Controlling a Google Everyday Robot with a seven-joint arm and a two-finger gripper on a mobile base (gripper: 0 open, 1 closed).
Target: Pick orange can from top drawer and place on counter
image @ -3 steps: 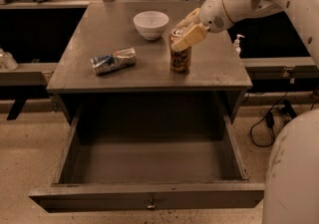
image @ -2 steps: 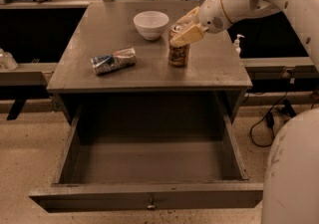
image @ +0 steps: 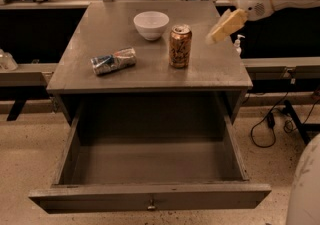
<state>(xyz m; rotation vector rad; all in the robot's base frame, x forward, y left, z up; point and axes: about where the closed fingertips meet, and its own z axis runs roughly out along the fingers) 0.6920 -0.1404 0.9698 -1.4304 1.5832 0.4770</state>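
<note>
The orange can (image: 180,45) is seen upright on the counter (image: 210,71), just right of the white bowl (image: 151,24), while the gripper (image: 225,10) is held spread and empty farther right of that bowl, clear of the can.

Matt scuffed metal counter (image: 215,66), glossy orange can (image: 180,46); pale plastic tool (image: 223,11) above right edge.
</note>
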